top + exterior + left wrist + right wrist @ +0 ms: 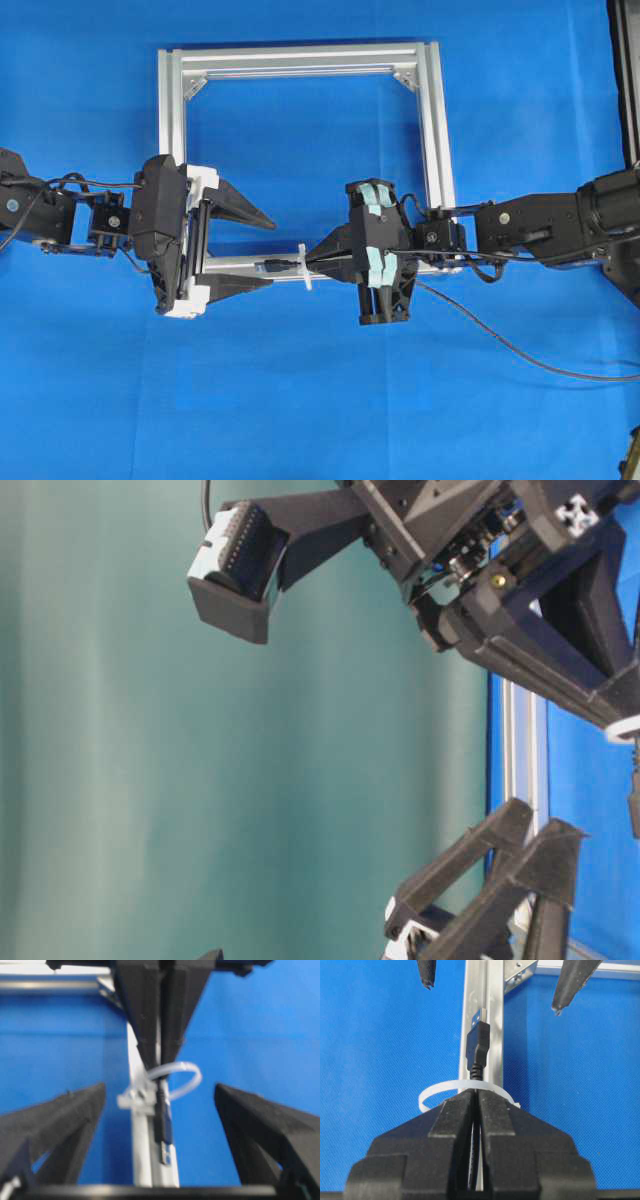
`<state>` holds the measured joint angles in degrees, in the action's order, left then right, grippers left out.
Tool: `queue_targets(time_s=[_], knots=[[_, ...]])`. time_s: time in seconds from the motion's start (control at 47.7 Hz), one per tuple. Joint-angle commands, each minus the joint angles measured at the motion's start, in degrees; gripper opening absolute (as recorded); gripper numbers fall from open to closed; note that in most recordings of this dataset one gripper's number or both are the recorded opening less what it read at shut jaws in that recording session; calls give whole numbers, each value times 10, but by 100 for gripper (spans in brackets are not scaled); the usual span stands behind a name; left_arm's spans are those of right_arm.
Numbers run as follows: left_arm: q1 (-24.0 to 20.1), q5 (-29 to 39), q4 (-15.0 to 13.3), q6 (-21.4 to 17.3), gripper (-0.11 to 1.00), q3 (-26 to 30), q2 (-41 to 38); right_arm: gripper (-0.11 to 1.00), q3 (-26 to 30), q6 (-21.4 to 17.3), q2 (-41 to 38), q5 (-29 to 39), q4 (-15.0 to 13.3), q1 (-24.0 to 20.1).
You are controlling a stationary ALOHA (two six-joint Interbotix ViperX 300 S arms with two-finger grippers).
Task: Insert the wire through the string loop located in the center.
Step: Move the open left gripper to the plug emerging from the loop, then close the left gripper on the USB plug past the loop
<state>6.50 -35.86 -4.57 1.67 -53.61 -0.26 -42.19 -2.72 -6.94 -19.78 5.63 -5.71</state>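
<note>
Plug end of the wire (478, 1047) is already poking thru the string loop (436, 1093), which sits mid-way along the near bar of the aluminium frame (300, 62). So the threading itself looks done, or close to it. The rest of the cable trails off to the right over the blue cloth. What's left, I'd say: pull more wire thru from the left side and let go on the right.

Right gripper (318, 259) is clenched tight on the wire, tips right up against the loop's right side.

Left gripper (262, 250) is spread wide, holding nothing. Its fingers sit either side of the bar, w/ the plug lying between them, not touching as far as I can see.
</note>
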Motion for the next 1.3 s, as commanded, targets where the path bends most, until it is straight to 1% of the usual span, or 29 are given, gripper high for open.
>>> queue_targets(time_s=[0.0, 0.084, 0.315, 0.378, 1.279], knots=[[2, 1, 1, -1, 89, 11, 4, -2, 7, 1, 7, -7, -1, 0], [2, 3, 1, -1, 89, 14, -7, -2, 7, 1, 7, -9, -1, 0], [2, 6, 1, -1, 89, 42, -83, -2, 6, 1, 6, -11, -2, 0], [2, 6, 1, -1, 89, 48, -91, -2, 6, 1, 7, -11, -2, 0], [1, 8, 1, -1, 89, 47, -90, -2, 4, 1, 7, -11, -2, 0]])
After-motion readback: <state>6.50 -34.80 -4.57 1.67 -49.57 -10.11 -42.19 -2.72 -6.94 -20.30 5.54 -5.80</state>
